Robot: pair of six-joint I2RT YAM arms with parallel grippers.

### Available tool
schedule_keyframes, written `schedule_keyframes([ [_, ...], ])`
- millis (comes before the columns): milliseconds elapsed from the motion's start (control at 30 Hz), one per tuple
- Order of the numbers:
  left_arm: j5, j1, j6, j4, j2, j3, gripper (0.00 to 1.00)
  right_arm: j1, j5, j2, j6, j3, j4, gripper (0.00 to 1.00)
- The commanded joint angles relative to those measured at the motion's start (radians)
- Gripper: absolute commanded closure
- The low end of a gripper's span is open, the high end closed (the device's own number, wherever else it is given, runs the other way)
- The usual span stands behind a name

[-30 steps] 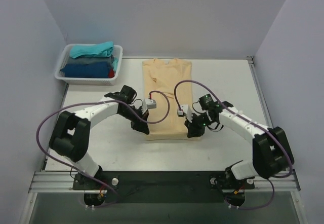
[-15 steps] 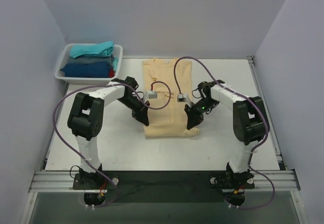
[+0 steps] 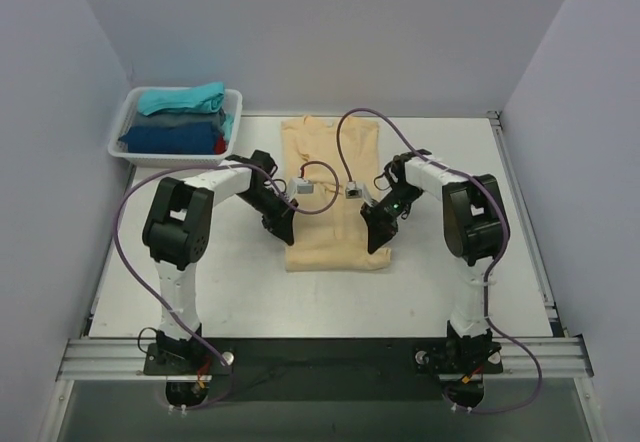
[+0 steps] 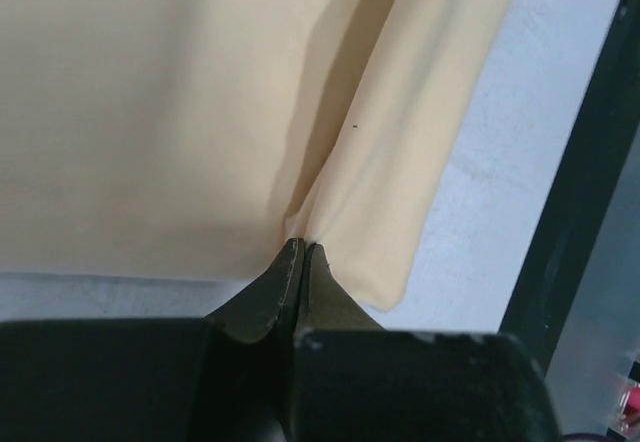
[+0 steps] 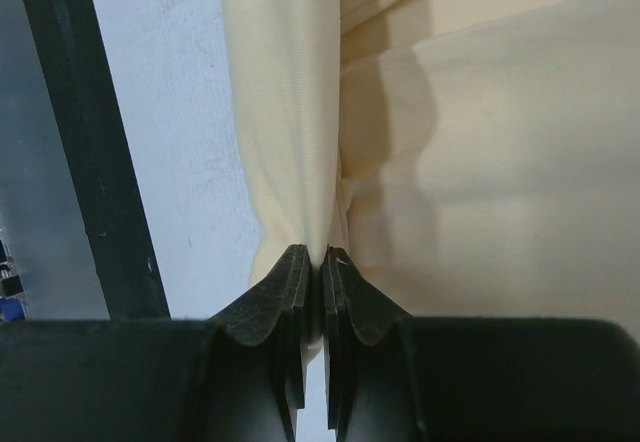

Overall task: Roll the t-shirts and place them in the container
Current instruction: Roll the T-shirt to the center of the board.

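A light tan t-shirt (image 3: 335,202) lies folded lengthwise in the middle of the table, collar at the far end. My left gripper (image 3: 285,234) is shut on its left edge near the hem; the left wrist view shows the jaws pinching a fold of tan cloth (image 4: 380,162) at the gripper (image 4: 301,246). My right gripper (image 3: 377,242) is shut on the shirt's right edge near the hem; the right wrist view shows cloth (image 5: 290,112) pinched in the gripper (image 5: 321,253). Teal (image 3: 180,97), dark blue (image 3: 170,137) and red (image 3: 219,145) shirts lie in the basket.
A white mesh basket (image 3: 122,127) stands at the far left corner of the table. The table's white top (image 3: 450,282) ends in a dark metal rail (image 3: 320,357) at the near edge. Purple cables loop over the shirt from both arms.
Both grippers have moved away from me along the shirt's sides, dragging its near hem edge with them. The near part of the shirt now lies shorter on the table.
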Motion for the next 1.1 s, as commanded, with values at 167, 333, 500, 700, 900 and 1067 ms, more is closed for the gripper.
schedule_keyframes([
  [167, -0.214, 0.021, -0.201, 0.261, -0.073, -0.124, 0.89, -0.025, 0.094, 0.081, 0.068, 0.067, -0.094, 0.96],
  [333, -0.330, 0.033, -0.288, 0.388, -0.212, -0.205, 0.76, -0.019, 0.125, 0.118, 0.128, 0.114, -0.093, 0.96],
  [500, -0.361, -0.011, -0.224, 0.647, -0.551, -0.435, 0.57, 0.004, 0.168, 0.156, 0.185, 0.149, -0.095, 0.95],
  [700, -0.599, -0.336, -0.002, 1.007, -0.802, -0.751, 0.37, 0.025, 0.222, 0.189, 0.240, 0.182, -0.098, 0.94],
  [900, -0.804, -0.559, 0.126, 1.371, -0.793, -0.974, 0.31, 0.027, 0.222, 0.172, 0.245, 0.176, -0.093, 0.95],
  [1067, -0.921, -0.593, 0.131, 1.404, -0.802, -0.994, 0.31, 0.032, 0.162, 0.118, 0.216, 0.162, -0.086, 0.95],
])
